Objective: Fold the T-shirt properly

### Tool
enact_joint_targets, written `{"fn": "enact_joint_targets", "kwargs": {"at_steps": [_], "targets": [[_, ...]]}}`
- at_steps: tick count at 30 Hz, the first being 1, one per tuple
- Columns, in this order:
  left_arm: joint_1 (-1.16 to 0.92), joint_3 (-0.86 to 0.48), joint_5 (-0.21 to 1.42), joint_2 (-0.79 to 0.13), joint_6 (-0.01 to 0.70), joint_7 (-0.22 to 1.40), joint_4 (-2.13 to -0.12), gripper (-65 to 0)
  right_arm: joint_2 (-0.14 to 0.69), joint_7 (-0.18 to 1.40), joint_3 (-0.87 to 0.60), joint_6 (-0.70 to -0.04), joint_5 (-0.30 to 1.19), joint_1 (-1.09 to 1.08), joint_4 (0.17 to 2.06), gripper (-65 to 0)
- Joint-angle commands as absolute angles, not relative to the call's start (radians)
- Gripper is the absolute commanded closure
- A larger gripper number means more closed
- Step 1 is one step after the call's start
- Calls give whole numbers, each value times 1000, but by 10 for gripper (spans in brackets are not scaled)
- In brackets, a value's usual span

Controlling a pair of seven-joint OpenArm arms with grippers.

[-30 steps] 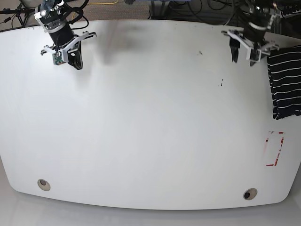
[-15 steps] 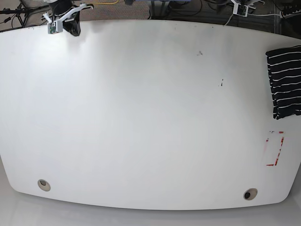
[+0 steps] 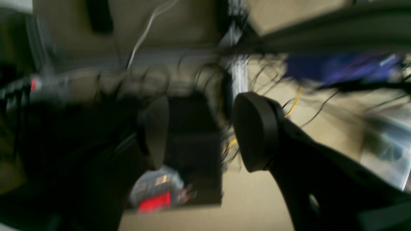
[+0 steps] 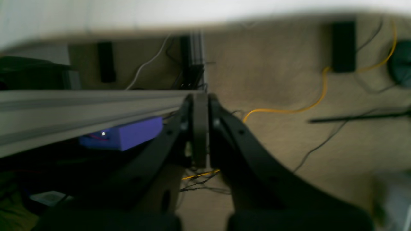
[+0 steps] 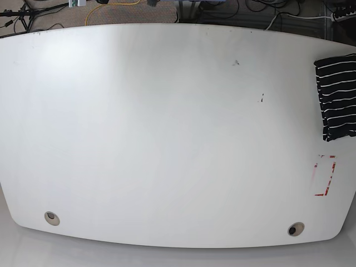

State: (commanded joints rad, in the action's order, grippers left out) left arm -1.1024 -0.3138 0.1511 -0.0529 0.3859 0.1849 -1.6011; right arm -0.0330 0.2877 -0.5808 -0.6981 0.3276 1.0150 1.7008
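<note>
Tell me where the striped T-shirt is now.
In the base view, the T-shirt lies folded on the white table at the right edge, partly out of frame, just above the red marks.

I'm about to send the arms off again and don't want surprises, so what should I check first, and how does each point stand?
- Shirt folded into a compact shape: ok as far as seen; the striped shirt runs out of frame.
- Shirt lying on the table: ok.
- Left claw free of cloth: ok, fingers apart.
- Right claw free of cloth: ok, none shows at its fingers.
- Shirt's far side neat: cannot tell, cut off by the picture edge.
</note>
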Motion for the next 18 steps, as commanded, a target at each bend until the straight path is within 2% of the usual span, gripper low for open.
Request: {"fn": "enact_joint_targets", "kwargs": {"at_steps": [8,18], "targets": [[-989,-252,165,-99,380,188,-1414,-319,-28,216,-515,-698,154,943,1537,0],[-783,-206,137,-107,364,189,-1118,-319,-21,163,-516,-698,-27,728,1182,0]]}}
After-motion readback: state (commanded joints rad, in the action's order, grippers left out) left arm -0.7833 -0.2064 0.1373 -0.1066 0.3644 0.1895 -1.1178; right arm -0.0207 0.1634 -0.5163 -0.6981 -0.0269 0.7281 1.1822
